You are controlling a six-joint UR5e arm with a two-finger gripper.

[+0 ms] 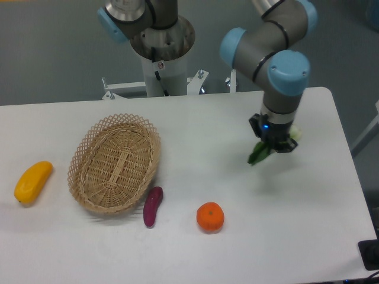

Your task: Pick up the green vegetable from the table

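Observation:
The green vegetable (259,154) is a small bok choy with dark leaves and a pale stalk end. It hangs in my gripper (273,143), which is shut on it over the right part of the white table (308,207). Its leaves stick out to the lower left of the fingers, and the pale stalk end shows at the upper right. It looks lifted well off the tabletop.
A woven wicker basket (116,162) sits left of centre. A purple eggplant (152,206) and an orange (210,216) lie near the front. A yellow fruit (32,181) rests at the far left. The robot's base column (159,53) stands at the back.

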